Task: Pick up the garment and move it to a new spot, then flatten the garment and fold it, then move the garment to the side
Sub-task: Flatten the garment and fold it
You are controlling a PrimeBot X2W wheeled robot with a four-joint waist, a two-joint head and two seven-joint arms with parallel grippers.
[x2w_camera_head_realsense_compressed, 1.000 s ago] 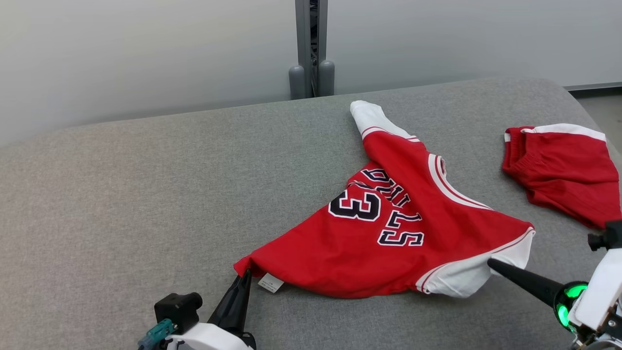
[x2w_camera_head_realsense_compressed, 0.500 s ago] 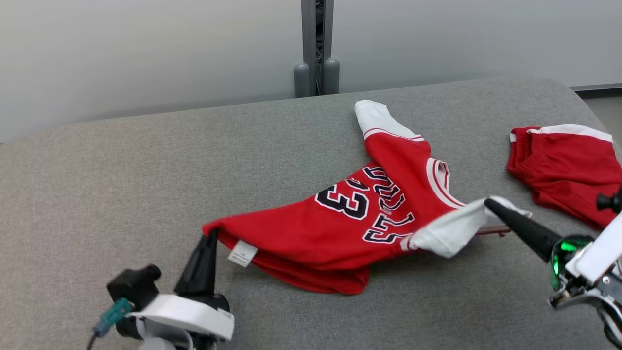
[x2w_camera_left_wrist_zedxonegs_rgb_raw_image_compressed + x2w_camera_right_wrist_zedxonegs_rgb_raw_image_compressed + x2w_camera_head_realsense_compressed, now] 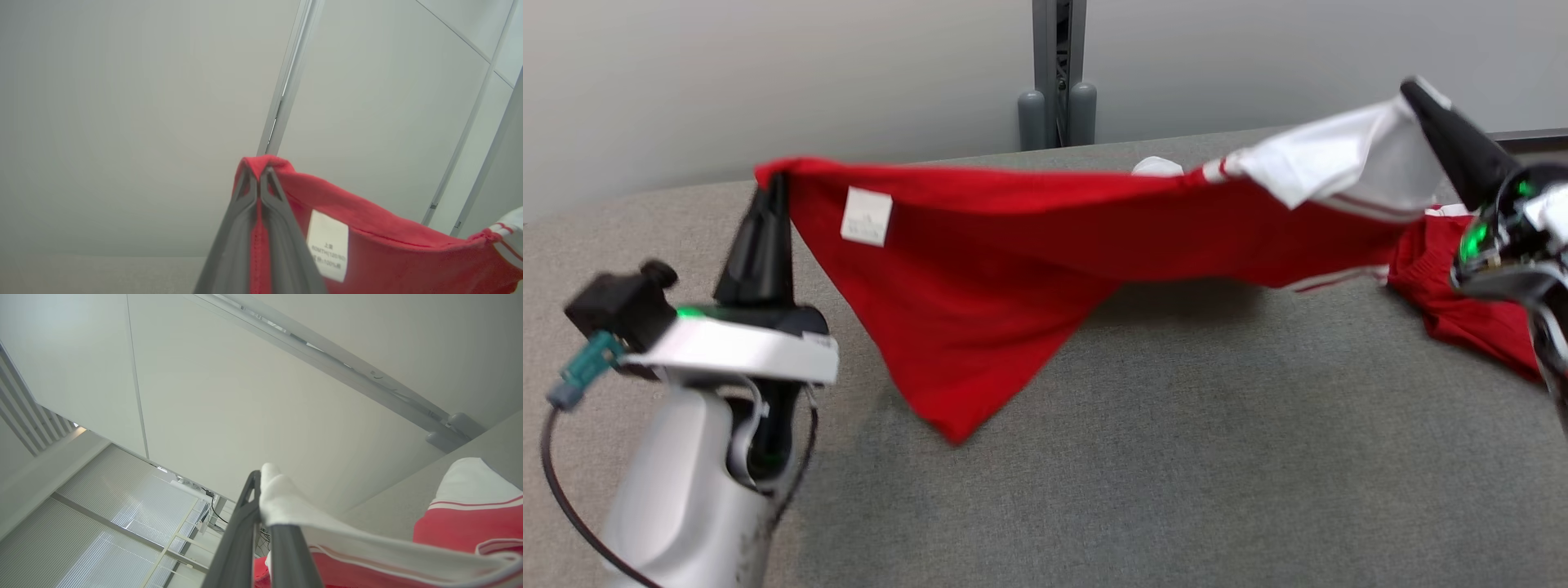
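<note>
While the grey cushioned surface [image 3: 1176, 457] spreads below, the red garment [image 3: 980, 269] hangs stretched in the air above it between my two grippers. A second red piece [image 3: 1462, 310] lies on the surface at the right. My left gripper [image 3: 774, 186] is clenched on a red hem corner and my right gripper [image 3: 1411, 88] is clamped on a white sleeve. The white care tag [image 3: 866, 216] beside my left fingers carries print too small to read.

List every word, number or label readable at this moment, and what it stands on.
White care tag sewn at the hem of the red jersey: several lines of small print, too small and blurred to quote.
No other text is legible.
</note>
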